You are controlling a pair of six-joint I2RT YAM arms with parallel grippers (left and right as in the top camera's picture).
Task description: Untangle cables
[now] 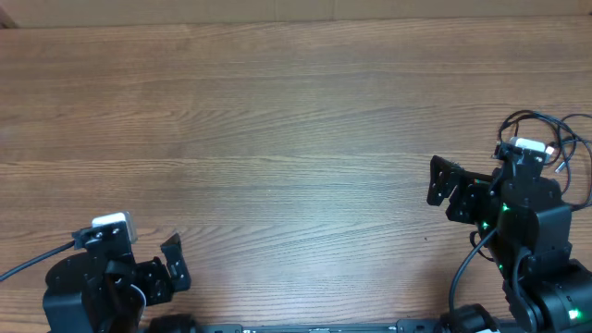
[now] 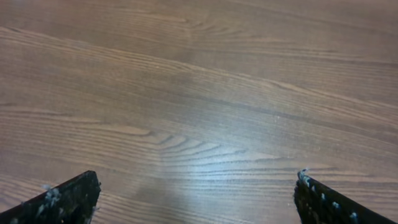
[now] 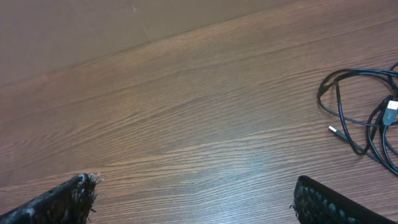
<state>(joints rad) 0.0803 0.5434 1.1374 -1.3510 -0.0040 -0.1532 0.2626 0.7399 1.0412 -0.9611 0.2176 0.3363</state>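
Wooden table [image 1: 277,139], brown with a plain grain, fills all three views. The cables [image 3: 372,127] lie on it at the far right, a loose tangle of thin black cord in overlapping loops. One silvery plug tip [image 3: 334,130] points out of the bundle towards the left, flat on the wood, and a second plug [image 3: 390,112] sits higher among the strands at the picture's edge.

From overhead the tangle lies by the table's right edge, beside and partly behind the right arm. There it is hard to tell which strands are the loose cord and which are the arm's own wiring.

The right gripper [image 3: 196,182] hangs over bare wood well to the left of the bundle. Its two fingers are spread wide, with nothing between them and nothing touching them. The left gripper [image 2: 196,186] sits at the near left corner of the table, well apart from the cables. Its fingers are also spread wide over bare wood and grasp nothing.
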